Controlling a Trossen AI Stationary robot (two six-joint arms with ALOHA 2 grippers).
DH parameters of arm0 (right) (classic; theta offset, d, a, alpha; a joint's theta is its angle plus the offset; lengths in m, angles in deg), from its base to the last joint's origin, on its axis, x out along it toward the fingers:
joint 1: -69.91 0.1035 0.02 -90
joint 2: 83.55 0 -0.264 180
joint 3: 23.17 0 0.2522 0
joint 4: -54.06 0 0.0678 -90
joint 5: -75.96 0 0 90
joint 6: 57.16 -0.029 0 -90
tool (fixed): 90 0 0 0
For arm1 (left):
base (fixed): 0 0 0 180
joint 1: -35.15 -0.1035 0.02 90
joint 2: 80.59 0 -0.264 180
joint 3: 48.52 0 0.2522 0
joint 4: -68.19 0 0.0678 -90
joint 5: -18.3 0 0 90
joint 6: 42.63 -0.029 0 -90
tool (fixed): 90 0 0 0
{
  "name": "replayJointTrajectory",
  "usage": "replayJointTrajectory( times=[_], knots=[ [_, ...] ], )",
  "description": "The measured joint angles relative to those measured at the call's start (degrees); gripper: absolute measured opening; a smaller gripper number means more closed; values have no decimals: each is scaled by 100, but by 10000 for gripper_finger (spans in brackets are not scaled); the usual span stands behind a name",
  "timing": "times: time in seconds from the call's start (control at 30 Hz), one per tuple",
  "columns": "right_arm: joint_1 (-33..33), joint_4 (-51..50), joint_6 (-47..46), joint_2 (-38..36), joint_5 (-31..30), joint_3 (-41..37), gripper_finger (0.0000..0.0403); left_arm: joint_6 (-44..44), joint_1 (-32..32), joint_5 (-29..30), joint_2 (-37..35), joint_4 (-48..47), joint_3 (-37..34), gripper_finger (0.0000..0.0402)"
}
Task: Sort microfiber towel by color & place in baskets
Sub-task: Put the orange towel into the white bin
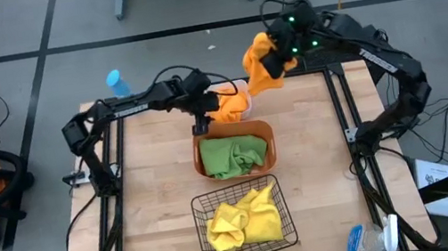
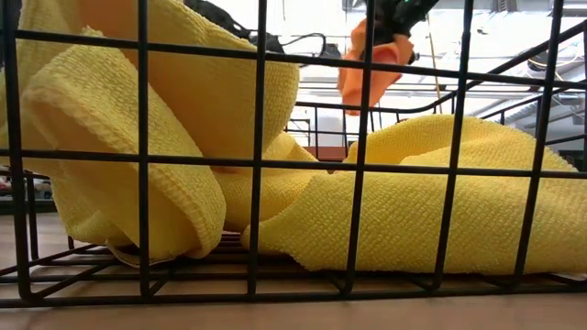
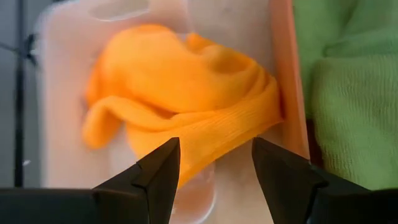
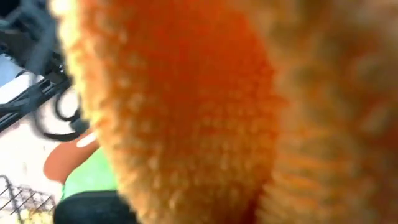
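Black wire basket (image 1: 244,223), nearest: yellow towels (image 1: 241,220) inside. Brown tub (image 1: 234,151): green towels (image 1: 234,155). White bin (image 3: 62,112): orange towel (image 3: 186,118) just beneath left end effector (image 3: 214,168), fingers parted, empty. Farthest, right end effector (image 1: 278,56) clamped on second orange towel (image 1: 261,65), hanging above surface (image 1: 155,199).

Legible text, labels, brands, numbers, signs: "TROSSEN" on the left arm. The white printed paper sheet (image 1: 437,173) lying on the floor beside the table's right edge carries dark marks, too small to read. The small blue-and-white packet (image 1: 356,240) at the table's near right corner shows no readable lettering.
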Motion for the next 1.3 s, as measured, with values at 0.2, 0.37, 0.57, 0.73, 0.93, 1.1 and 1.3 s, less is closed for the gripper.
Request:
replayJointTrajectory(
  times=[0.2,0.37,0.57,0.73,0.93,1.1,1.3],
  knots=[
    [-7,-286,-45,-167,9,-1,4,-310,-33,-94,356,181,-1,206],
    [-7,-274,-38,-164,45,-3,4,-323,-26,29,364,602,2,169],
    [-7,-222,-13,-164,46,-3,4,-360,-69,-72,516,479,4,94],
    [-7,-217,42,-164,48,-3,4,48,-52,-137,676,605,-1,12],
    [-7,-217,107,-164,48,-3,4,756,-87,-154,519,689,75,4],
    [-7,-220,152,-164,56,-3,4,1830,-326,-150,95,888,220,3],
    [-7,-169,156,-164,66,-3,4,2930,-571,-133,-125,1275,221,1]
  ],
)
